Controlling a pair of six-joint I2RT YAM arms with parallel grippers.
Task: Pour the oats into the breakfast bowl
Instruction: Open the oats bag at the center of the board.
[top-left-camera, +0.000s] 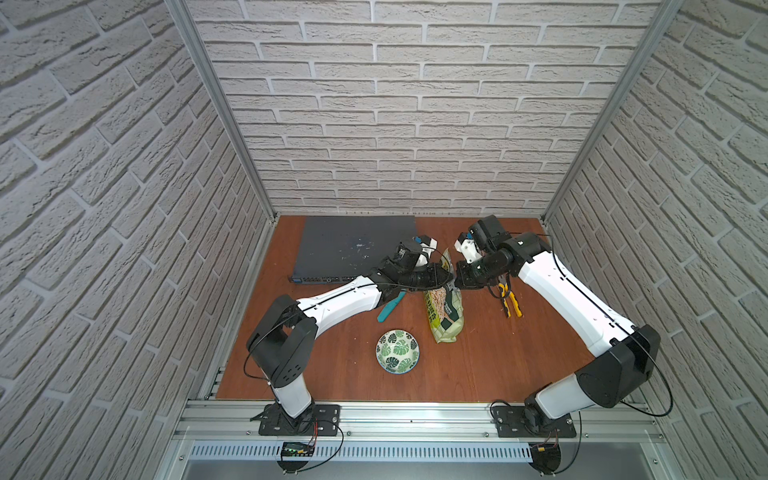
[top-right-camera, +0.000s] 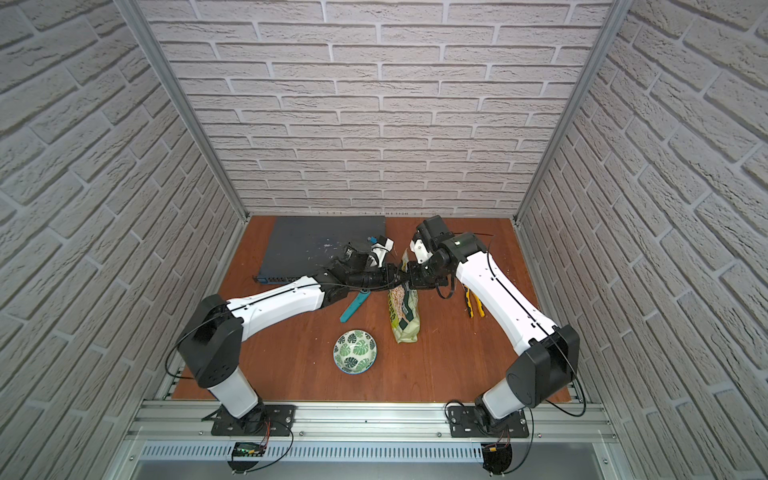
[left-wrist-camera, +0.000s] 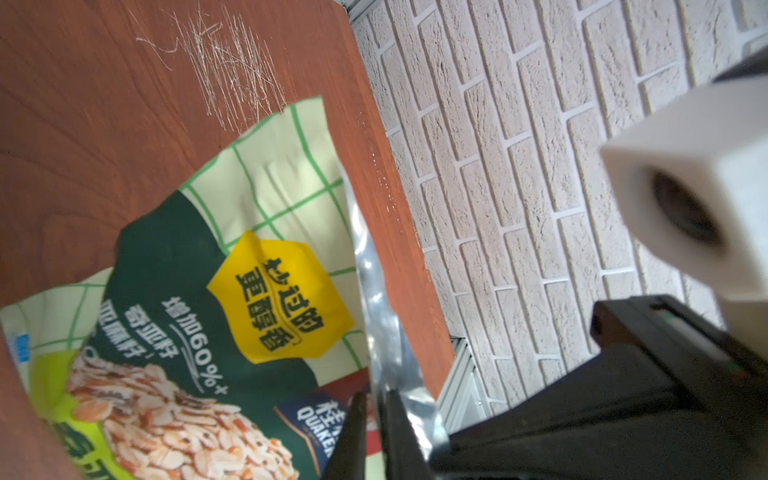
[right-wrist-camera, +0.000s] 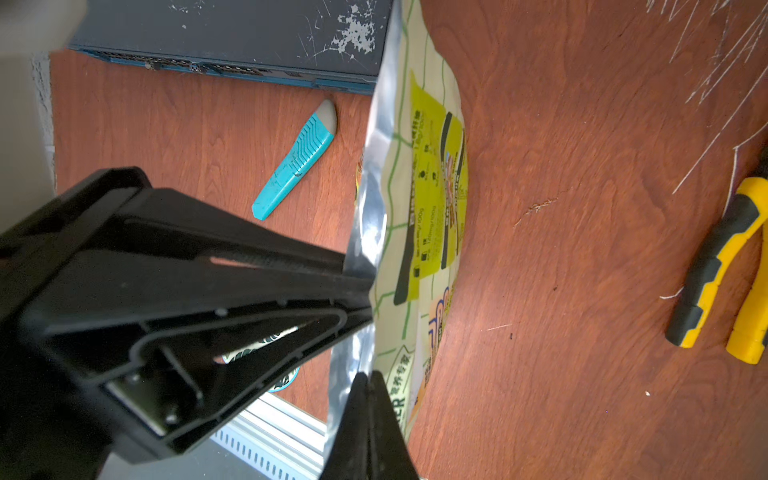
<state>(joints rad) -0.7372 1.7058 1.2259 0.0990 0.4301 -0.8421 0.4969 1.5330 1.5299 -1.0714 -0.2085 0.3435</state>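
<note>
**A:** We log both claws at the oat pouch's (top-left-camera: 444, 316) top, mid-table. Left gripper (left-wrist-camera: 376, 415)?

**B:** Pinched tight on the pouch's silver foil edge.

**A:** Right gripper (right-wrist-camera: 365, 388)?

**B:** Also clamped on that foil edge, near the left's tips.

**A:** Breakfast bowl (top-left-camera: 397, 351)?

**B:** We find it upright on the table (top-left-camera: 519, 361), just beside the pouch's bottom end and apart from it.

The soft green foil oat pouch with a checkered top (left-wrist-camera: 166, 249) bears a yellow label (left-wrist-camera: 282, 297) reading 炒过的更醇香. White print beside it reads 增加60%+, 奇亚籽 and 亚麻籽. A dark blue badge (left-wrist-camera: 309, 419) says QUAKER. On the pouch's back, the yellow-green panel (right-wrist-camera: 436, 187) has print too small to read.
</note>
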